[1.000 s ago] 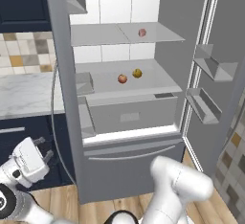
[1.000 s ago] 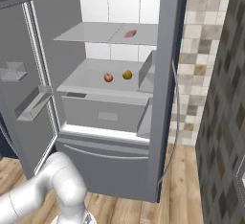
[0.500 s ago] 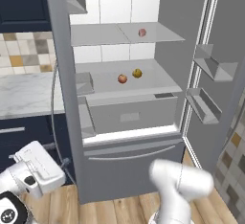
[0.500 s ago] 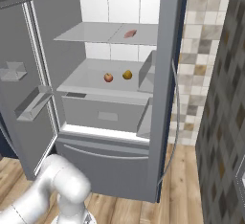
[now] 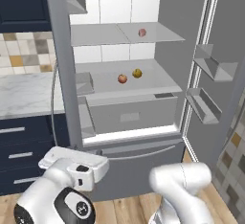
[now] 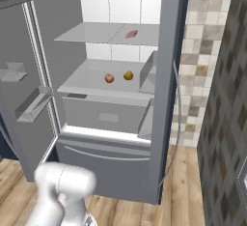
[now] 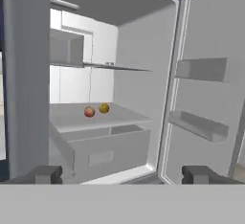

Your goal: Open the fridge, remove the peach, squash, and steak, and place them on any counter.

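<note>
So the fridge (image 5: 124, 113) has both doors swung wide open, white interior fully on show. On the upper grey shelf sits the steak (image 5: 142, 32) — a small pinkish slab, toward the right half of that shelf in the left base view, and lying flat. One shelf down, the peach (image 5: 122, 78) and the squash (image 5: 137, 73) sit close beside each other but not touching; the peach is a bit nearer the front edge, the squash slightly behind it and to its right. Below them is a closed grey drawer, and under that the big bottom drawer with its long curved handle.

The gripper (image 7: 123, 174) is low down in front of the fridge, aimed into the opening. In the hand view its two dark fingertips (image 7: 43, 174) poke up at the bottom edge, spread wide apart with nothing between them — not touching any food. From there you can see the peach and squash on the middle shelf, well ahead of the fingers.

The counter (image 5: 24, 94) — that veined marble top over navy drawers with silver bar handles — sits to the left of the fridge, just past the open left door. Tiled backsplash above it, wood floor below. The right door's inner bins hang off to the right.
</note>
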Controlling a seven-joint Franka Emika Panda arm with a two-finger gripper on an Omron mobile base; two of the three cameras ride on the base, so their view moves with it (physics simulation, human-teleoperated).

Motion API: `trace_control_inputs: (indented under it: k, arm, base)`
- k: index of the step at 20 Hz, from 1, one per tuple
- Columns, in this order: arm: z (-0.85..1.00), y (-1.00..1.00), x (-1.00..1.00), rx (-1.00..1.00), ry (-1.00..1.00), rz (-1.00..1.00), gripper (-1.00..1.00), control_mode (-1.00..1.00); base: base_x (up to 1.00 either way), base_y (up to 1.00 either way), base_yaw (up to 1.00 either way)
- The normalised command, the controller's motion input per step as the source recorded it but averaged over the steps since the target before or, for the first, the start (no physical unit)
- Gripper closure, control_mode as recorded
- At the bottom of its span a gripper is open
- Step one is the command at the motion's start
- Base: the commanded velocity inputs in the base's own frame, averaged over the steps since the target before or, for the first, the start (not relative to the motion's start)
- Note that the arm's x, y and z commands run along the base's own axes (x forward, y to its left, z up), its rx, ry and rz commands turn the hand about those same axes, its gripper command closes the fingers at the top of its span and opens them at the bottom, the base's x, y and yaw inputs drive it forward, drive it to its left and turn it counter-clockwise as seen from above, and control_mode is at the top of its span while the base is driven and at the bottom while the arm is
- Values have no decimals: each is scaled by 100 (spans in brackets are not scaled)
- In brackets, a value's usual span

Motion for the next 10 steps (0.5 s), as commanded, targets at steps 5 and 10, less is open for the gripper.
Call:
trace_control_inputs:
  k: [5,10]
  arm:
    - [0,-80,8,16,9,51,-100,-100]
    - [0,-68,24,26,14,45,-100,-100]
  base:
    - [0,0,0]
    - [0,0,0]
